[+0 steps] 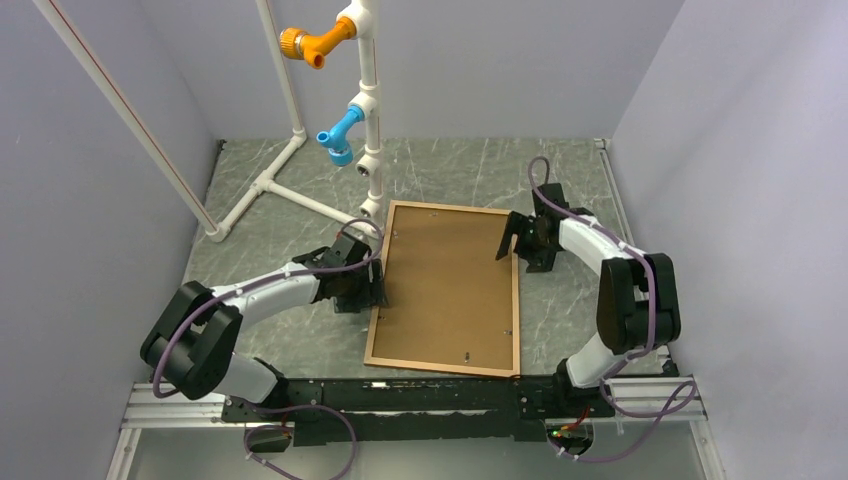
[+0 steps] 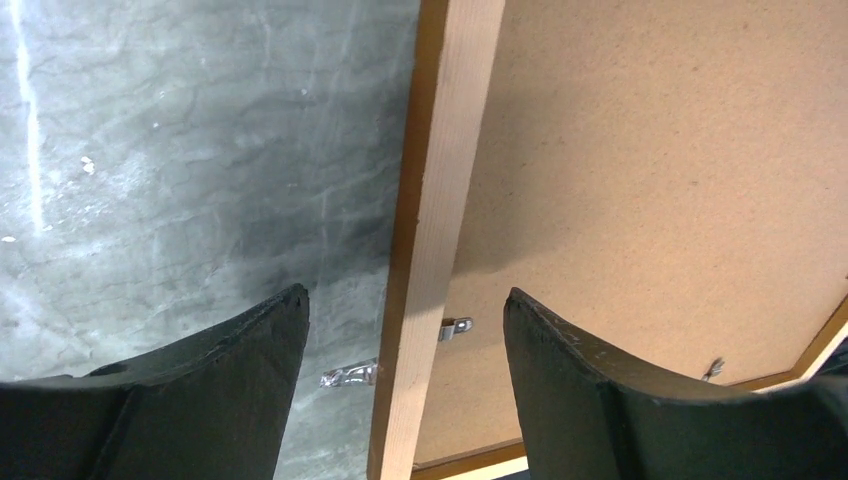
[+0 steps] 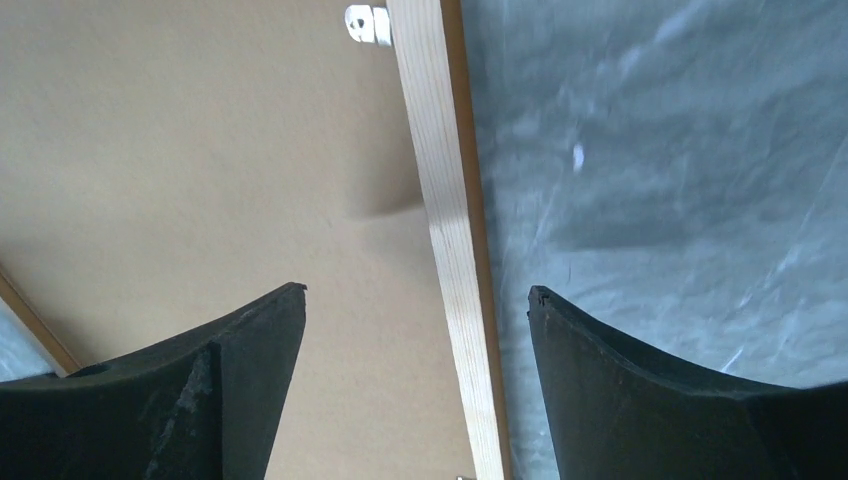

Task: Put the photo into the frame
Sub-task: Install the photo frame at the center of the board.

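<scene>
Filling the frame (image 1: 440, 367): brown backing board (image 1: 450, 285).

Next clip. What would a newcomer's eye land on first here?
A wooden frame lies back-up on the table, a brown backing board filling it. The left end effector and right end effector, both open, each straddle one of its side rails. Behind, a white pipe stand carries an orange fitting and a blue fitting.
</scene>
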### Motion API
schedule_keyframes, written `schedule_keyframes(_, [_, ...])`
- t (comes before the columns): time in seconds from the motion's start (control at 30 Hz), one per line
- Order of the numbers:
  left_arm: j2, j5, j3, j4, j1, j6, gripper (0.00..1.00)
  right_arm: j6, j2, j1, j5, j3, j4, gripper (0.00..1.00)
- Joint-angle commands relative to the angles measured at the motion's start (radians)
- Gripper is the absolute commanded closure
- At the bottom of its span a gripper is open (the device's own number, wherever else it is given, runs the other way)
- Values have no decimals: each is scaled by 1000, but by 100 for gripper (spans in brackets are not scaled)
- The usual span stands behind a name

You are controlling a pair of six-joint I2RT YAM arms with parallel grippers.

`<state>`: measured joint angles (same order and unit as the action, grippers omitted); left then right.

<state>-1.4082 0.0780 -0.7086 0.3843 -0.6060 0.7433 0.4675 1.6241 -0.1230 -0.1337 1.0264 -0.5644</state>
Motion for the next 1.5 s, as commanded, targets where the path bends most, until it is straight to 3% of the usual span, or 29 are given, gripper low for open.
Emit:
schedule_keyframes(0.0, [-31, 54, -36, -68, 1, -23, 25, 38, -93, -4, -71, -95, 57, 16])
schedule_keyframes(0.2, [-49, 90, -41, -133, -36, 5, 25, 55, -160, -3, -102, -170, 70, 15])
schedule_keyframes(0.5, [-149, 86, -122, -158, -178, 73, 25, 46, -194, 15, -70, -199, 49, 17])
schedule_keyframes(0.97, [-287, 73, -313, -129, -309, 104, 25, 23, -253, 117, -89, -234, 14, 17])
schedule_keyframes(1.23, [-290, 37, -338, -87, -327, 108, 25, 19, -293, 169, -103, -294, 16, 17])
schedule_keyframes(1.47, [-260, -45, -353, 2, -323, 104, 24, -4, -346, 188, 25, -206, -42, 12])
